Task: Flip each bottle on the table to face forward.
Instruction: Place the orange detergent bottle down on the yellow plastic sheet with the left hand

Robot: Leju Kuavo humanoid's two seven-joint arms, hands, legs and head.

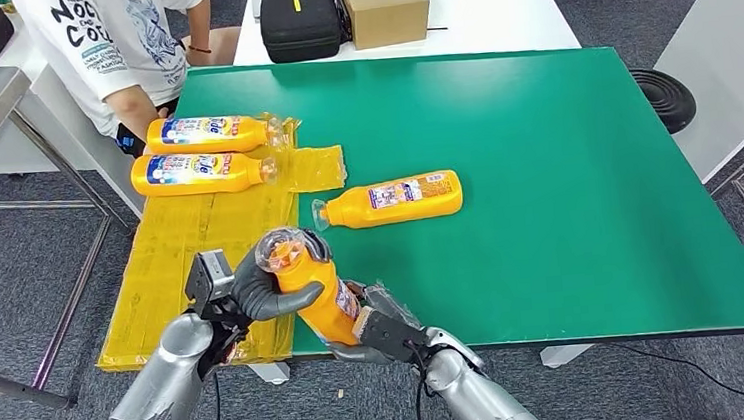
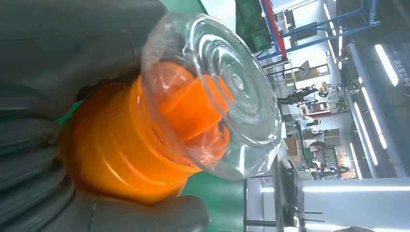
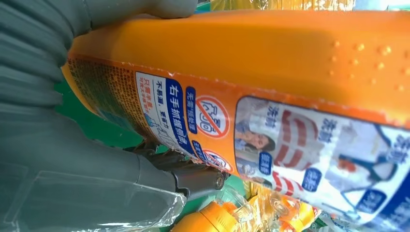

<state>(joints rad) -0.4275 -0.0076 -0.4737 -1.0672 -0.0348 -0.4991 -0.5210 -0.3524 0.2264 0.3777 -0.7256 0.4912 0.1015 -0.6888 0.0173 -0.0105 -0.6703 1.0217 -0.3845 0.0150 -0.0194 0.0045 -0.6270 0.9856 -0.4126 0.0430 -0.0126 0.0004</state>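
An orange bottle [image 1: 319, 292] with a clear cap is held over the green table's [image 1: 571, 234] near left edge by both hands. My left hand [image 1: 272, 290] grips its neck just below the cap [image 2: 212, 96]. My right hand [image 1: 378, 332] holds its base, and the back label [image 3: 270, 145] faces the right wrist camera. A third orange bottle [image 1: 397, 199] lies on its side mid-table, cap to the left. Two more bottles [image 1: 204, 135] [image 1: 200, 172] lie side by side on the yellow sheet [image 1: 193, 274], blue front labels up.
A person in a white printed shirt [image 1: 119, 39] stands at the far left corner beside the two bottles. A black case [image 1: 300, 20] and a cardboard box [image 1: 384, 3] sit on the white table behind. The table's right half is bare green.
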